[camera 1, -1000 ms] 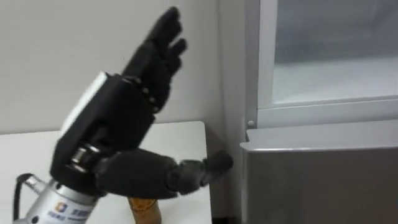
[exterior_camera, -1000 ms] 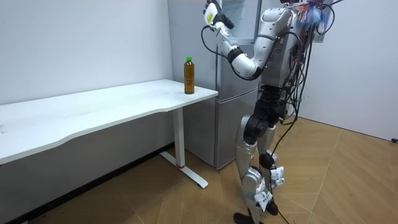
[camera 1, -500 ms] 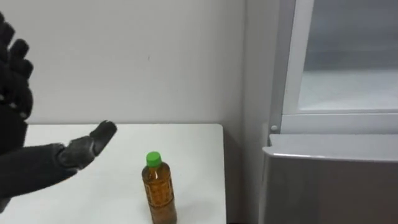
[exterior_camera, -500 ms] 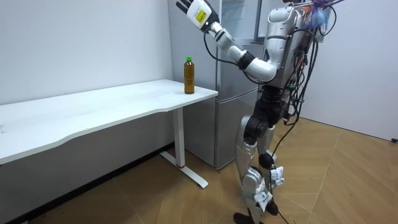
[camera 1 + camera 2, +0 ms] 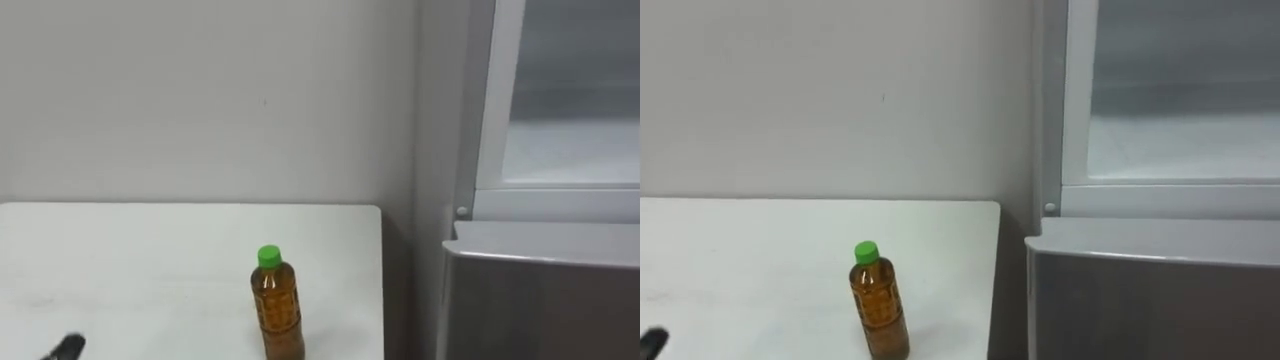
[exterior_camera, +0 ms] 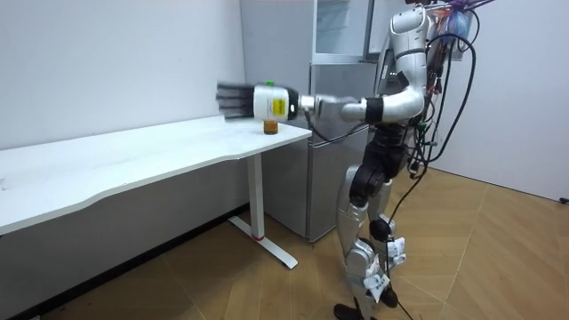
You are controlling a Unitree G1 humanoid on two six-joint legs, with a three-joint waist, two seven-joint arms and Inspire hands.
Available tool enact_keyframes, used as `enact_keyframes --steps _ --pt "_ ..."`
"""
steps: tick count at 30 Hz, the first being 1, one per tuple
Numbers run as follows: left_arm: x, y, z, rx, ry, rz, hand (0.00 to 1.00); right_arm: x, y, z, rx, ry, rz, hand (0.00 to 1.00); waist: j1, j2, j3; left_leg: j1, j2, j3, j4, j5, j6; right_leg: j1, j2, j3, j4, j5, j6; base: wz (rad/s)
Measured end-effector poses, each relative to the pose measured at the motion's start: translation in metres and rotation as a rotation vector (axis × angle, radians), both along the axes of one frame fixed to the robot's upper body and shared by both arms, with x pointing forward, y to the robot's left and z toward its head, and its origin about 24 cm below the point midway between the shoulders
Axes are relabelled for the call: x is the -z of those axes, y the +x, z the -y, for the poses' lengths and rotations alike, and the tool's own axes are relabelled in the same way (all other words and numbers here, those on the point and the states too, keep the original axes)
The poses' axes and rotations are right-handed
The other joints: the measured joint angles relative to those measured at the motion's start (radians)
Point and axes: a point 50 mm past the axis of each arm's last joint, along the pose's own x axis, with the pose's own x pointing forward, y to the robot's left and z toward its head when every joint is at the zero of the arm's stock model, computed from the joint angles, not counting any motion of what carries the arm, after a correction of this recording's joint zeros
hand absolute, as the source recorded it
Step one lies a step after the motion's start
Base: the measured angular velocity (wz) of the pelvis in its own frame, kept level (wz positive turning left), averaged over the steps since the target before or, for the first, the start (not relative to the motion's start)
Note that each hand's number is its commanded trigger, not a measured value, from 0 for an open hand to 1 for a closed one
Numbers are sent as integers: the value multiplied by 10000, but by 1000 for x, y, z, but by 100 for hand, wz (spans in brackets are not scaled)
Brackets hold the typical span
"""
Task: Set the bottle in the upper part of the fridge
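Note:
An amber bottle with a green cap [image 5: 278, 305] stands upright on the white table [image 5: 150, 260], near its right end and close to the fridge. In the room view, my left hand [image 6: 240, 100] reaches out level over the table with straight fingers, just in front of the bottle [image 6: 270, 127] and hiding most of it. One dark fingertip [image 5: 65, 347] of that hand shows at the lower left of the left eye view, well left of the bottle [image 5: 878, 305]. The upper fridge compartment [image 5: 570, 130] shows a pale inside behind a white frame.
The grey lower fridge door [image 5: 540, 300] is closed, right of the table's end. A plain wall [image 5: 200, 100] runs behind the table. In the room view I stand on a wooden floor in front of the fridge, right of the table's end [image 6: 293, 135].
My left hand has swung from high in front of the fridge down and left, out over the table, uncovering the bottle in the eye view. The eye view has shifted slightly.

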Motion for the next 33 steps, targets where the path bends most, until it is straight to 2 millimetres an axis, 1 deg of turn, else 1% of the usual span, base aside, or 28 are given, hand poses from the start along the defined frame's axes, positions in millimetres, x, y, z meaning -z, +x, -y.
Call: enact_keyframes --steps 1,3,4,5,6,7,9,10,12,13,14,15,18,21,23,25,27,28,30,33 --pt "7 -2 0 -105 -131 -297 0 0 0 0 -44 1 -19 0 -7 -22 -4 0 0 4 2 0 0 0 0 2 -1 -1 -1 4" --pt "35 -14 0 -491 -596 -1491 0 0 -1 0 -184 -16 -54 0 10 -75 13 60 -1 32 -10 0 0 56 -3 14 -21 -1 -1 0" --pt "44 -18 0 -584 -738 -1842 0 0 -1 0 -203 -31 -57 0 10 -57 30 103 -2 48 -32 -1 1 83 -5 25 -25 -2 -1 -5" --pt "62 -27 1 -775 -1049 -2650 0 0 0 1 -217 -43 -28 0 13 -86 5 132 -6 51 -49 -3 3 99 -16 25 -24 -7 7 -4" --pt "79 -36 5 -862 -1344 -3452 0 -1 2 1 -216 22 85 0 -8 -85 24 130 -6 49 -67 -4 4 86 -15 31 -35 -12 6 -3" --pt "87 -41 7 -885 -1472 -3832 0 -1 2 0 -206 68 119 0 -7 -100 27 131 -6 47 -66 -5 5 86 -14 32 -30 -12 5 0" --pt "117 -64 16 -913 -2026 -5469 0 -1 2 0 -236 137 160 0 -40 -115 25 141 -3 59 -51 -11 13 117 -11 32 -27 -12 5 0" --pt "123 -70 19 -894 -2134 -5804 0 -1 2 -1 -232 142 159 0 -52 -128 18 144 -2 72 -49 -12 13 118 -10 30 -27 -12 5 0" --pt "138 -88 25 -934 -2473 -6801 0 0 1 -1 -285 135 124 0 -37 -173 -8 164 10 96 -54 -12 14 120 -5 33 -19 -12 5 0" --pt "145 -96 27 -854 -2463 -7346 0 -1 3 -1 -312 95 170 0 -45 -188 -3 181 19 154 -55 -14 16 136 -8 34 -22 -12 4 0" --pt "147 -101 28 -856 -2510 -7582 0 -1 4 -1 -317 72 207 0 -55 -197 10 185 20 163 -56 -15 19 143 -11 35 -24 -12 5 -5" --pt "153 -110 30 -786 -2490 -8110 0 -1 5 -1 -328 22 223 0 -66 -226 48 205 19 177 -76 -19 26 159 -13 71 -25 -12 5 -4" --pt "162 -127 35 -383 -2156 -9297 0 -1 7 -1 -618 -122 210 0 -207 -215 60 218 17 185 -85 -41 55 169 -10 117 7 -60 34 3" --pt "170 -140 41 199 -1822 -10417 0 -1 8 -1 -684 -288 248 0 -320 -220 58 163 25 210 -103 -47 62 70 -11 137 43 -66 33 -1" --pt "173 -145 46 569 -1729 -10835 0 -1 7 -1 -684 -355 210 0 -383 -220 57 157 30 241 -103 -54 70 58 -10 155 25 -65 33 -3" --pt "175 -146 51 956 -1587 -11075 0 -1 8 -1 -738 -421 284 0 -469 -218 53 130 29 270 -109 -55 70 36 -11 157 11 -56 32 -4" --pt "176 -144 54 1638 -1044 -11346 0 -2 12 -2 -969 -525 426 0 -585 -214 32 71 32 332 -89 -54 70 -26 -12 195 10 -50 26 -8" --pt "176 -144 55 1761 -940 -11383 0 -2 12 -2 -1062 -561 453 0 -594 -205 21 50 32 354 -88 -54 70 -56 -11 222 12 -49 26 -8" --pt "176 -139 57 2190 -544 -11461 0 -2 11 -3 -1132 -570 447 0 -613 -259 -17 25 25 387 -89 -53 70 -70 -11 249 28 -44 30 -4" --pt "176 -134 60 2778 -26 -11575 0 -2 12 -4 -1174 -548 448 0 -618 -302 -35 86 26 477 -101 -53 70 -66 -15 306 4 -44 31 -7"
